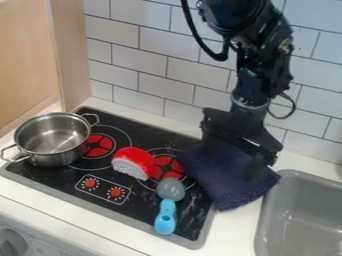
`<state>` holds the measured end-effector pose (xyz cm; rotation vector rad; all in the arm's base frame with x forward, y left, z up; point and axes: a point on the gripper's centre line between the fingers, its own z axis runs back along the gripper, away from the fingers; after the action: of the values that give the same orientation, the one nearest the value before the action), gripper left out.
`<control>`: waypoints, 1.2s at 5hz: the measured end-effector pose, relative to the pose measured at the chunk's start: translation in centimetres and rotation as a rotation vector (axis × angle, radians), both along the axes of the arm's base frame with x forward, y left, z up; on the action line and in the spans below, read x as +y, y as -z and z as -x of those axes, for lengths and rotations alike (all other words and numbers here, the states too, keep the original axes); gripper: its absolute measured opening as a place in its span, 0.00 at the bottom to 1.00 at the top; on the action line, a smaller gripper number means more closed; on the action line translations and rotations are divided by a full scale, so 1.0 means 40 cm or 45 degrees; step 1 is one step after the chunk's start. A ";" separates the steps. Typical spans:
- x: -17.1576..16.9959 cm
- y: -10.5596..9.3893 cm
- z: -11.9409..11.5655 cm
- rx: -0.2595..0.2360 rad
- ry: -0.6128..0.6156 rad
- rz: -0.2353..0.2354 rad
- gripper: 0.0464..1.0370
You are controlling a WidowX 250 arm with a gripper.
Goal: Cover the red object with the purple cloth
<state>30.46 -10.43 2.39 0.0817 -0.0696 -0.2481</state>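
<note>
In the camera view, the black arm comes in from the top edge, right of centre, and the claw (234, 162) hangs over the purple cloth (224, 189) at the right end of the stove (137, 207). The claw is wide open; whether it has hold of the cloth cannot be told. The cloth lies aslant across the stove's right edge and onto the white desk (40, 201), its right corner near the grey sink (294, 173).

The red object (135, 156), with a pale grey face on its near side, sits on the stove to the left of the cloth, apart from it and uncovered. It lies between two red burner patches, overlapping the edge of the right one. Nearer than the cloth's left side is a utensil (165, 217) with a blue handle and a rounded grey head, the handle pointing to the near side. A steel pot (59, 159) with two handles stands at the stove's left end. White tiles (167, 65) line the wall behind.
</note>
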 end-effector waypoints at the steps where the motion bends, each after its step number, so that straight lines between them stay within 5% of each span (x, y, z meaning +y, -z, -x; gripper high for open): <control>1: 0.019 0.019 -0.003 0.027 -0.049 0.002 0.96; 3: -0.004 0.062 -0.046 0.075 -0.059 0.021 0.96; 6: 0.073 0.044 -0.029 0.056 -0.184 -0.022 0.96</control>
<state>31.62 -7.53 0.64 0.0983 -0.0178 -0.1057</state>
